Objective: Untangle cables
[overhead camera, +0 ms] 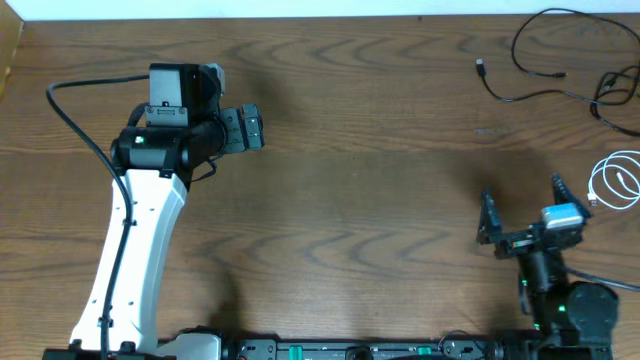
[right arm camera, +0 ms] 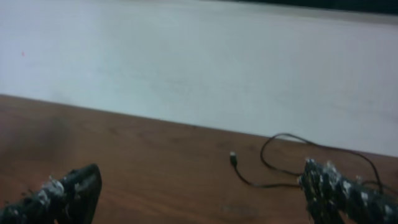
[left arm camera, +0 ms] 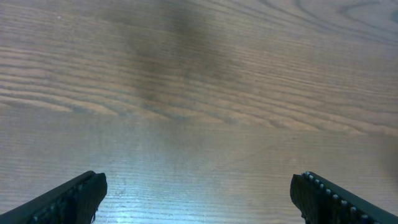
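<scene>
A thin black cable (overhead camera: 520,45) lies in loose loops at the table's far right corner, with a small plug (overhead camera: 481,66) at its left end. A white cable (overhead camera: 614,181) lies coiled at the right edge, nearer the front and apart from the black one. My right gripper (overhead camera: 522,200) hangs open just left of the white coil and holds nothing. In the right wrist view the black cable (right arm camera: 267,165) lies ahead, beyond the open right gripper (right arm camera: 202,186). My left gripper (overhead camera: 252,128) is open at the far left, with only bare wood between its fingers (left arm camera: 68,199).
The left arm's thick black cable (overhead camera: 75,110) arcs over the table's left side. The wooden table (overhead camera: 360,150) spans the whole view. In the right wrist view its far edge (right arm camera: 155,118) meets a pale surface.
</scene>
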Motion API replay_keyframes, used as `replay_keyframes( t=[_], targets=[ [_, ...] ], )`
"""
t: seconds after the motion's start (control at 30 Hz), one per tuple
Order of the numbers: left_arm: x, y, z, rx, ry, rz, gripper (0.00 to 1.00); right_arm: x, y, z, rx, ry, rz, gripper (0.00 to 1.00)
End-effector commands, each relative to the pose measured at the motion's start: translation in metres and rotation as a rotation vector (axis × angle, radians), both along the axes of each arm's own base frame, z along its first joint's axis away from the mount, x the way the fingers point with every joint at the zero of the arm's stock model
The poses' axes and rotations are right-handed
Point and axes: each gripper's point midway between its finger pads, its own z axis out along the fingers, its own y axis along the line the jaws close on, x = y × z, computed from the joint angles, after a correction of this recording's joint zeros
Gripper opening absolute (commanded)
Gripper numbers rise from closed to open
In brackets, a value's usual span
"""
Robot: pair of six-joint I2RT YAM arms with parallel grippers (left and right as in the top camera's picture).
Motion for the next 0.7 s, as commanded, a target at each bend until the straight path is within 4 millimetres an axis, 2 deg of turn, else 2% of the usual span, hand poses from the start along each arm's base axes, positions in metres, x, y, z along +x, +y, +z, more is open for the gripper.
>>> replay_keyframes(
  t=[0.0,0.2,0.33,0.47,0.67],
  targets=[
    [0.000,0.000,-0.002,0.004,0.007,0.000,0.99,0.001,0.001,-0.020,0.000,-0.036,0.000,0.99],
    [0.000,0.000,-0.002,0.004,0.007,0.000,0.99,0.007,-0.010,-0.052,0.006,-0.018,-0.070,0.99],
    [0.000,0.000,-0.002,0.004,0.007,0.000,0.99,0.008,-0.015,-0.062,0.004,0.023,-0.101,0.99],
    [0.000,0.000,-0.002,0.004,0.007,0.000,0.99,0.006,-0.017,-0.096,-0.007,0.161,-0.110,0.99],
    [0.000,0.000,-0.002,0.004,0.007,0.000,0.99,0.006,-0.016,-0.096,-0.007,0.158,-0.108,0.99]
  ],
)
